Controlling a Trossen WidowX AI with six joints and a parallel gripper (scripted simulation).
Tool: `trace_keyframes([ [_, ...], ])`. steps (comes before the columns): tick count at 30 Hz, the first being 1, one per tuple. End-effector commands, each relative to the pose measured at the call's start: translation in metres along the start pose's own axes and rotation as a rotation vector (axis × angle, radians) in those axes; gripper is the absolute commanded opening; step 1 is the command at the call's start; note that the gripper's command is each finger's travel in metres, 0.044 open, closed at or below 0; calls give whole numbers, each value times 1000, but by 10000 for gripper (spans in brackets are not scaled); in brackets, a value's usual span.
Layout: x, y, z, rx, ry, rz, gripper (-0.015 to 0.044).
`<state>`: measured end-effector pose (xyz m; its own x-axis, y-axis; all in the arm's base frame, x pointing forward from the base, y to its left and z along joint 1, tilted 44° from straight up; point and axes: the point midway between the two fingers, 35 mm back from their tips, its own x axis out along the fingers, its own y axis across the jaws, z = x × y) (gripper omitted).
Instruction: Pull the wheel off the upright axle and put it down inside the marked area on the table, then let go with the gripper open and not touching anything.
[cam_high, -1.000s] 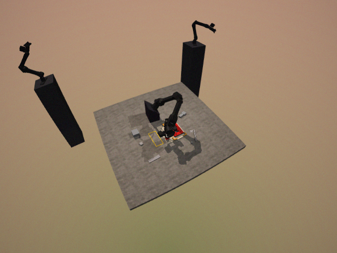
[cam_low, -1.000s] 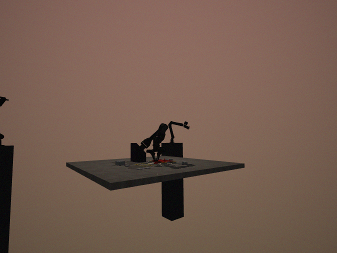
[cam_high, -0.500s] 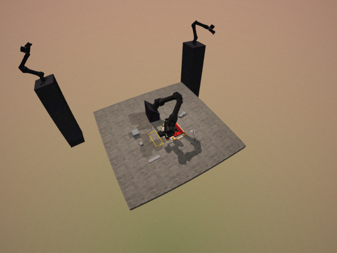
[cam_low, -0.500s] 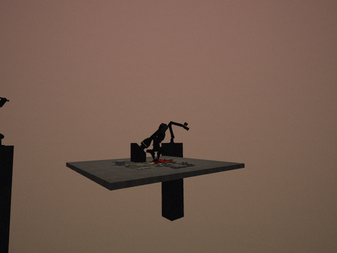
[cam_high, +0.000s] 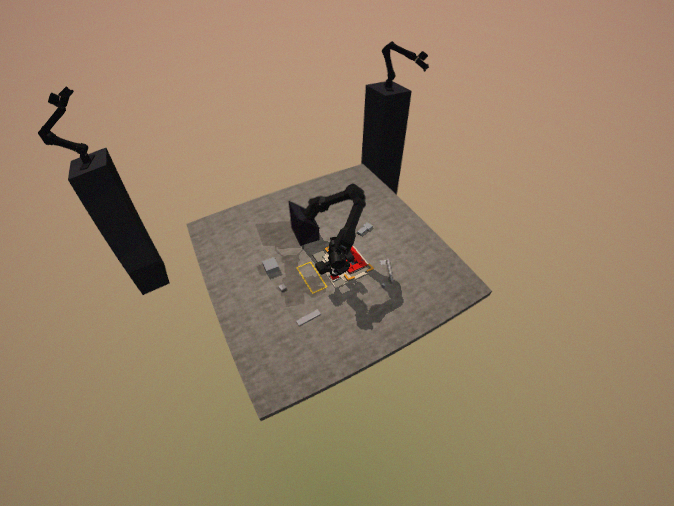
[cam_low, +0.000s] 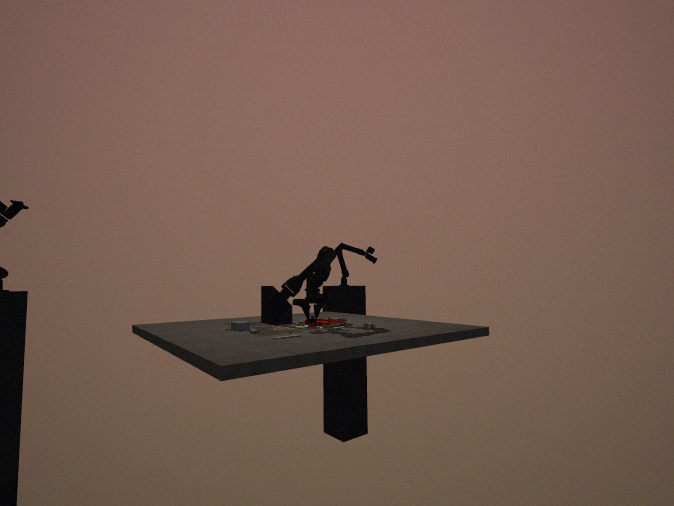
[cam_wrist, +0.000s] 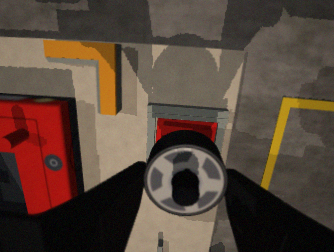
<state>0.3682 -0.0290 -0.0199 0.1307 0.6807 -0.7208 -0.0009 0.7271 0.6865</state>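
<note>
Grey mottled table below, and the gripper has both fingers pinching the wheel by its rim, above its red mount, so it can lift straight up; yellow marked area waits just beside.

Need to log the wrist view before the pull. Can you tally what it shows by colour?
Red: 2, the large panel and the small block behind the wheel
Orange: 1, corner bracket
Yellow: 1, marked outline
Grey-white: 1, wheel gripped by the end effector
Total: 5
</note>
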Motion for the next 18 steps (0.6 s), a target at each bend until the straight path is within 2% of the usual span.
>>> trace_keyframes([
  [1,-8,-2,0,7,-8,-3,0],
  [18,-13,-2,0,9,-9,-3,0],
])
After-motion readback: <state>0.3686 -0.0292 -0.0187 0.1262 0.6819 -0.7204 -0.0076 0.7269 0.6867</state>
